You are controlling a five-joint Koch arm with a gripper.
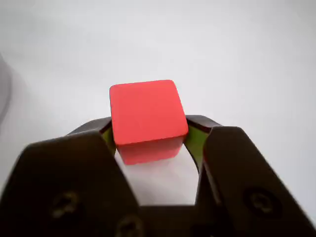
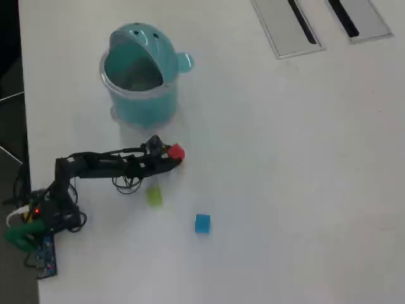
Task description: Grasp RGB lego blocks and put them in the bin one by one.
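Gripper [image 1: 150, 143] pinches red cube [image 1: 145, 112] by opposite flat sides near desk's left edge; light, rigid, probably slippery.

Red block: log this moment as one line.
jaws: closed on red block | yellow-green block, blue block: on table | bin: lid open

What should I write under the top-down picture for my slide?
Robot gripper holds the red block near the teal bin; green and blue wait.
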